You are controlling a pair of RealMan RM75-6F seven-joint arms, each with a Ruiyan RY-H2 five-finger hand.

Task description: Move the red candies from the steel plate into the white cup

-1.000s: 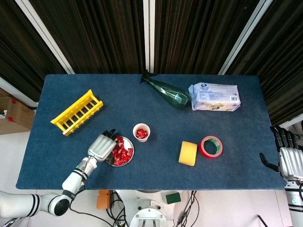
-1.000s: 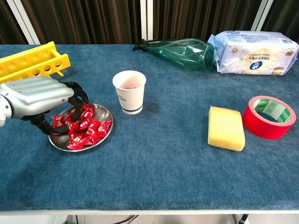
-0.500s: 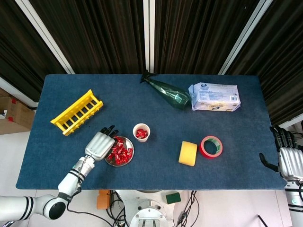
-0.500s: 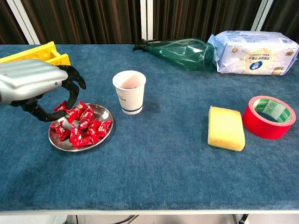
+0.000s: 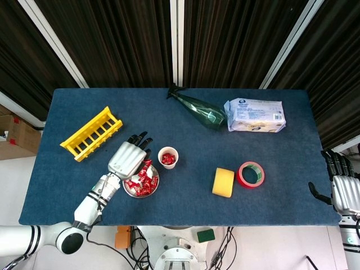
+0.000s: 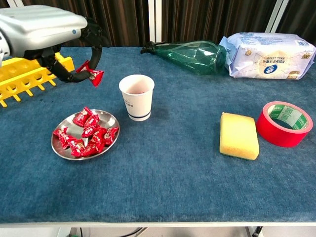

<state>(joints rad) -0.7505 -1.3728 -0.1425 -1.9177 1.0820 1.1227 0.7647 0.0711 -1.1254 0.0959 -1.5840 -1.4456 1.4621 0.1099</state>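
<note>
A single red wrapped candy (image 6: 90, 74) hangs pinched in the fingertips of the left hand (image 6: 47, 30), raised above the worktop (image 6: 168, 168) between the round steel plate (image 6: 109, 120) and the yellow plastic rack (image 6: 24, 74), to the left of the white paper cup (image 6: 137, 97). The hand's dark fingers curl down around the candy, and its silver back faces up. On the plate below lies a heap of red wrapped candies (image 6: 86, 134), and in the head view more red candies (image 5: 168, 160) sit inside the cup, which stands upright just beside the plate's right edge.

Further right on the blue cloth lie a yellow rectangular sponge (image 6: 239, 135) and a red roll of tape (image 6: 284, 123), close together but apart. Toward the back edge, a green clear plastic bottle (image 6: 190, 51) lies on its side, with a white packet of tissues (image 6: 269, 49) just beside its base.

The right hand (image 5: 342, 183) hangs off the worktop's right edge, fingers spread and holding nothing.
</note>
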